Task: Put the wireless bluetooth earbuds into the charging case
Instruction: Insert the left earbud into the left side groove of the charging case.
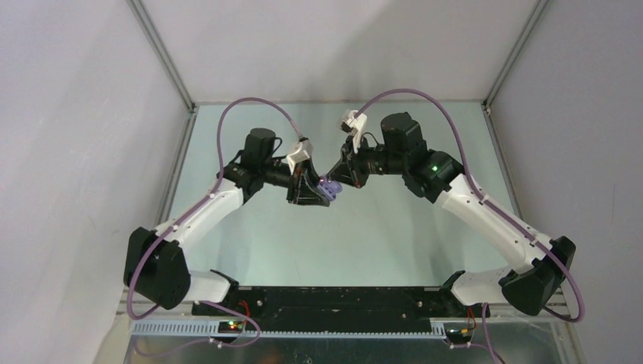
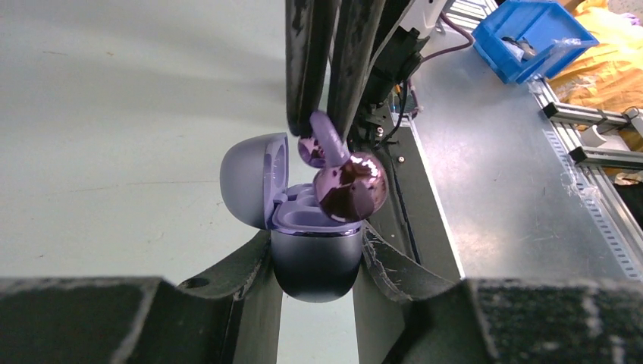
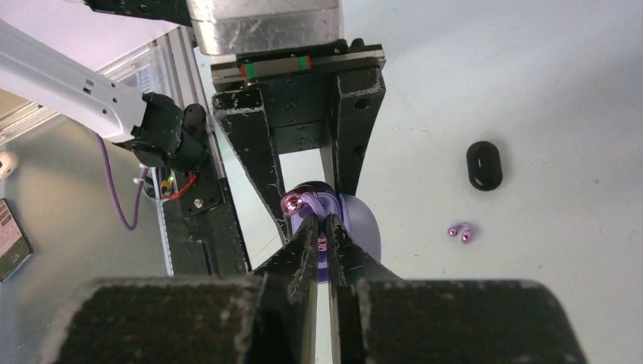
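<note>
My left gripper (image 2: 316, 246) is shut on the charging case (image 2: 315, 262), a dark lilac-grey shell held off the table with its lid (image 2: 246, 182) swung open to the left. My right gripper (image 3: 321, 224) is shut on the stem of a glossy purple earbud (image 2: 350, 186). The bud's round body hangs at the right rim of the case's lilac tray; whether they touch I cannot tell. In the top view both grippers meet mid-table at the case (image 1: 329, 188). A second purple earbud (image 3: 460, 233) lies on the table, left of the case and further back.
A black oval object (image 3: 484, 164) lies on the table beyond the loose earbud. A blue bin (image 2: 531, 38) stands off the table past the arm bases. Grey walls enclose the table on the left, right and back.
</note>
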`<state>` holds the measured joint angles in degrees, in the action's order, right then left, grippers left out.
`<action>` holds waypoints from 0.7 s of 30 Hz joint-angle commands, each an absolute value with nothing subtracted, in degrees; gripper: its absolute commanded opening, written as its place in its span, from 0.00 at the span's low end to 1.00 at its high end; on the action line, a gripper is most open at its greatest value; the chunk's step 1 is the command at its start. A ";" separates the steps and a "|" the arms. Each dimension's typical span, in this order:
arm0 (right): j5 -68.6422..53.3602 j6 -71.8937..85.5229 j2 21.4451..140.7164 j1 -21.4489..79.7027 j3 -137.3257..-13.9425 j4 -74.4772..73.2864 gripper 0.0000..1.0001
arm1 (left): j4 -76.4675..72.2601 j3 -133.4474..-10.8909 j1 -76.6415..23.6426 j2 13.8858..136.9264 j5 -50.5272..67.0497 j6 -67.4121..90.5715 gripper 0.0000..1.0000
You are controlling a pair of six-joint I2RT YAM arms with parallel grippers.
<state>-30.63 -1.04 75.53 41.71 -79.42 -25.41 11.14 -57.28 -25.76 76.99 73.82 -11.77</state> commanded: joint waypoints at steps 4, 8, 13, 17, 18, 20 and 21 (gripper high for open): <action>-29.47 -0.52 76.44 42.45 -78.39 -23.85 0.07 | 12.69 -59.87 -26.11 74.52 76.01 -14.35 0.00; -28.32 -0.62 76.04 42.45 -78.36 -23.95 0.07 | 12.81 -59.85 -26.03 74.57 76.01 -14.42 0.00; -27.56 -0.73 76.13 42.59 -77.88 -23.85 0.07 | 13.25 -60.40 -26.07 74.74 76.03 -14.28 0.00; -27.49 -0.69 76.61 43.27 -77.79 -23.93 0.07 | 13.18 -60.47 -26.05 74.77 75.55 -13.91 0.00; -27.32 -0.70 76.67 43.49 -77.63 -23.80 0.07 | 13.18 -60.49 -26.05 74.74 75.61 -13.89 0.00; -27.06 -0.77 76.78 43.75 -77.10 -23.63 0.07 | 13.34 -60.61 -26.09 74.67 75.60 -13.85 0.00; -26.78 -0.78 76.89 43.80 -76.87 -23.59 0.06 | 13.35 -60.67 -26.05 74.68 75.66 -13.87 0.00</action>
<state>-28.38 -1.02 76.29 43.07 -77.65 -25.12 14.04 -57.56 -25.76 76.47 73.78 -12.71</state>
